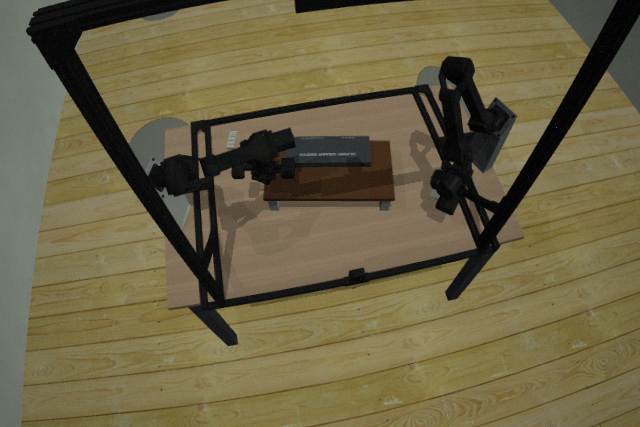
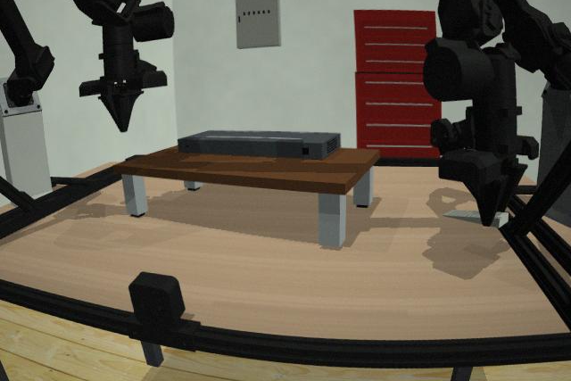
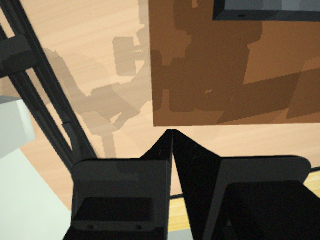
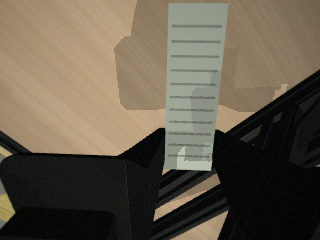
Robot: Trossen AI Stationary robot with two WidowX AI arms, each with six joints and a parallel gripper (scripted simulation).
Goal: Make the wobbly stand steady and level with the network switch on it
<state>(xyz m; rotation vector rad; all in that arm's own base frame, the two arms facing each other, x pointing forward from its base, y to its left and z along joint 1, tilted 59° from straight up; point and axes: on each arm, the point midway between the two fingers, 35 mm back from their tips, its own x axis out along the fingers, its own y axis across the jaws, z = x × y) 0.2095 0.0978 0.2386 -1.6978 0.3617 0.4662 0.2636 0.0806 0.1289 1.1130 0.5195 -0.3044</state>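
The brown stand (image 1: pixel 330 179) on grey legs stands mid-table and carries the dark network switch (image 1: pixel 330 151). Both also show in the exterior view, the stand (image 2: pixel 249 167) and the switch (image 2: pixel 258 142). My right gripper (image 2: pixel 488 222) is shut on one end of a pale ribbed wedge (image 2: pixel 470 216) and holds it a little above the table, right of the stand. The wedge (image 4: pixel 195 85) sticks out from between the fingers in the right wrist view. My left gripper (image 2: pixel 121 128) is shut and empty, high above the stand's left end (image 3: pixel 235 75).
More small pale wedges (image 1: pixel 230 139) lie at the table's back left, behind the left arm. A black frame rail (image 2: pixel 534 257) runs close beside the right gripper. A grey box (image 1: pixel 491 138) stands at the right arm's base.
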